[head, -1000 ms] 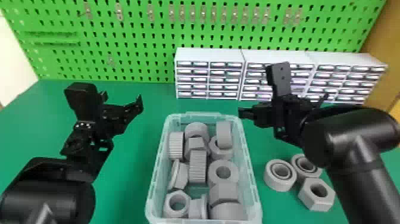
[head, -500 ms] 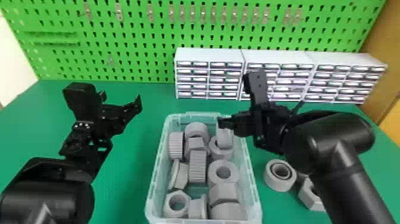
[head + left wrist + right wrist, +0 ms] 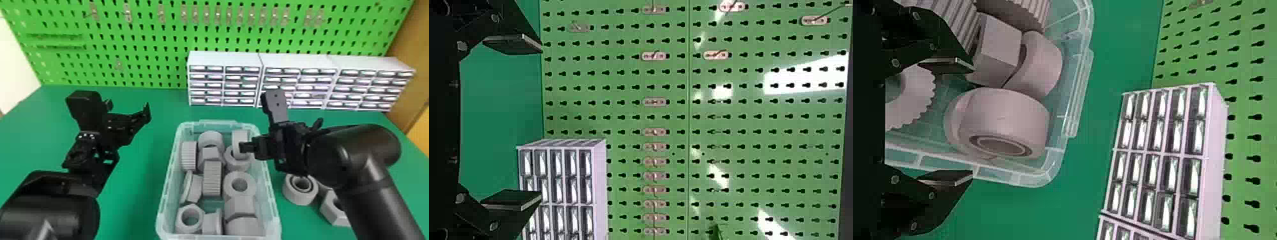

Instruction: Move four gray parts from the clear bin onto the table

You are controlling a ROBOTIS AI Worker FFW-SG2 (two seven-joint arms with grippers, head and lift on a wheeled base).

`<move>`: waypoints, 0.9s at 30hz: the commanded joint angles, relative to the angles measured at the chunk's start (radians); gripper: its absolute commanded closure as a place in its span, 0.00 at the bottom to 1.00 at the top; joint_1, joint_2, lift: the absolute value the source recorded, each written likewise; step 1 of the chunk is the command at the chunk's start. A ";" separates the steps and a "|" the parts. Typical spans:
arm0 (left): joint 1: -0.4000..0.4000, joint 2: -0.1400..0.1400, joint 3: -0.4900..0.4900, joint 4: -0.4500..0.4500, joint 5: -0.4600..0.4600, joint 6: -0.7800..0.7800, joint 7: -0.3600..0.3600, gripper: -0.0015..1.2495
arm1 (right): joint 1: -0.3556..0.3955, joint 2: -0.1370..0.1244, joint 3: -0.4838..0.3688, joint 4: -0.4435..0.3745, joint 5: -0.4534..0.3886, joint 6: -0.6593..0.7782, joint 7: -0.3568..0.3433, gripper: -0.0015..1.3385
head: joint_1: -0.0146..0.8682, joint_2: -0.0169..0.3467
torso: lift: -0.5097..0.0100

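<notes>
Your black right hand, wide and empty over the clear bin's edge, thick gray rings, hex nuts, ribbed gears inside, more gray parts on the green surface, left hand spread

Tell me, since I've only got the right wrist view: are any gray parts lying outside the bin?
Observer: Yes. In the head view, a ring and a nut lie on the table, to the right of the bin.
Operator: Okay, and where's my other arm?
Observer: The left end effector is over to the left of the bin, open with nothing between its fingers.
</notes>
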 commanded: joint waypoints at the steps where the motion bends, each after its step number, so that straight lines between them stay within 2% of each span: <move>1: 0.000 0.000 0.000 0.000 0.000 0.000 0.000 0.19 | 0.005 -0.003 -0.004 0.000 -0.026 0.023 -0.017 0.38 | 0.78 0.14 | 0.89; 13: 0.000 0.000 0.002 0.000 0.000 0.000 -0.006 0.19 | 0.010 -0.006 -0.017 0.000 -0.107 0.051 -0.116 0.38 | 0.78 0.14 | 0.89; 27: 0.000 0.000 0.002 0.000 -0.001 0.000 -0.006 0.19 | 0.008 -0.009 -0.021 0.003 -0.121 0.048 -0.126 0.38 | 0.78 0.14 | 0.89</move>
